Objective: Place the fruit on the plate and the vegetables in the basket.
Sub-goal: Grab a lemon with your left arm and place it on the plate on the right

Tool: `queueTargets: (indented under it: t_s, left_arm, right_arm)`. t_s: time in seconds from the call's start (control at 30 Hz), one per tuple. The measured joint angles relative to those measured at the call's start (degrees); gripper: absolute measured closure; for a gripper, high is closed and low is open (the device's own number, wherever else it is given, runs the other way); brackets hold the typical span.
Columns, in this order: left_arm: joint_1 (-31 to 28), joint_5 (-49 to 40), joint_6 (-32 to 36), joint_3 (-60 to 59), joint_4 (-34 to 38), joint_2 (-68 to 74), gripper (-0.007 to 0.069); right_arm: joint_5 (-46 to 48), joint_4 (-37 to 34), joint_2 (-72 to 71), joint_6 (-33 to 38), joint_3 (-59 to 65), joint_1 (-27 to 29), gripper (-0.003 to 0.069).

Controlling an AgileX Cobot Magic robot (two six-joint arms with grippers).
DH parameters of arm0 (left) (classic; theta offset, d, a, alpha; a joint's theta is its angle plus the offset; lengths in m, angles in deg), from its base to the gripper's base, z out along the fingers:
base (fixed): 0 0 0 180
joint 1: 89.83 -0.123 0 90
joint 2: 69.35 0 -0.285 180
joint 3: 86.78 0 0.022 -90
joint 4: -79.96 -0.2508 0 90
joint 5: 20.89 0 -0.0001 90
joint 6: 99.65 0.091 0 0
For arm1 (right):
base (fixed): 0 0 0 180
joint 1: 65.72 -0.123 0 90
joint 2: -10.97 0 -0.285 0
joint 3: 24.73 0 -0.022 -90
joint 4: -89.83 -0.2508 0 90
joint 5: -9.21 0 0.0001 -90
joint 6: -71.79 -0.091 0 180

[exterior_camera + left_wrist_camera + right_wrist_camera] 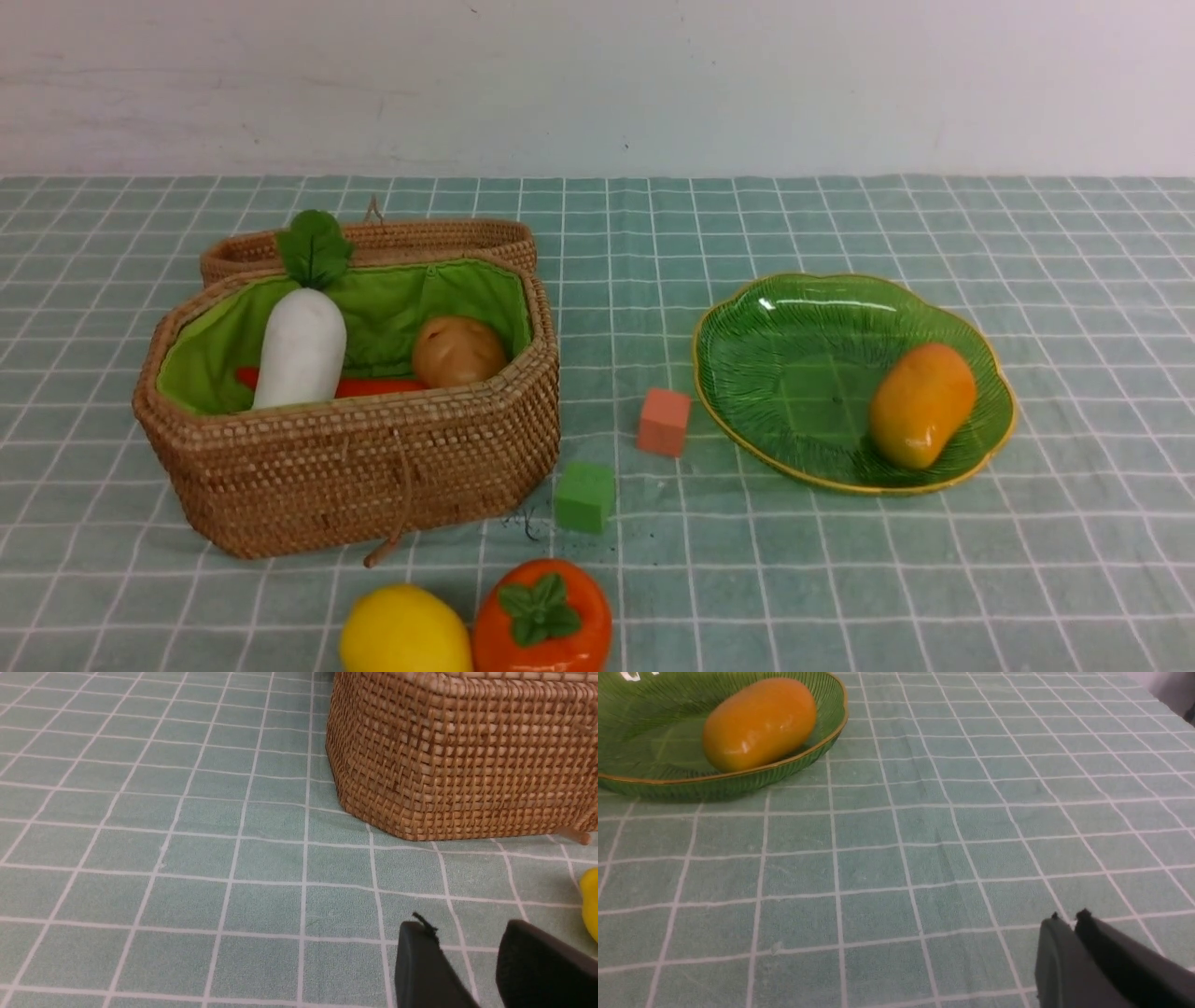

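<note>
Front view: mango [921, 403] on the plate [775, 373] at right, lemon [404, 633] and orange fruit [541, 618] lie nearest, so probably lemon next; left wrist view: left gripper [467, 938] parted, empty, lemon close by; right wrist view: right gripper [1068, 918] pinched shut, empty.

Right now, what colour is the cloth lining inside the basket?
Bright green. The lining shows best in the front view, inside the brown wicker basket.

Pale wall [597, 84] behind checked tablecloth [840, 579]
</note>
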Motion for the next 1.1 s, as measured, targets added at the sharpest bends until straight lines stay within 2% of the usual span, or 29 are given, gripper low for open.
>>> queueTargets:
  t_s: [0.87,1.1]
  left_arm:
    - [0.0,0.06,0.0,0.0,-0.09,0.0,0.0386]
    - [0.0,1.71,1.98,0.0,-8.04,0.0,0.0386]
  right_arm:
    - [-0.28,-0.22,0.0,0.0,0.0,0.0,0.0566]
    - [-0.28,-0.22,0.0,0.0,0.02,0.0,0.0557]
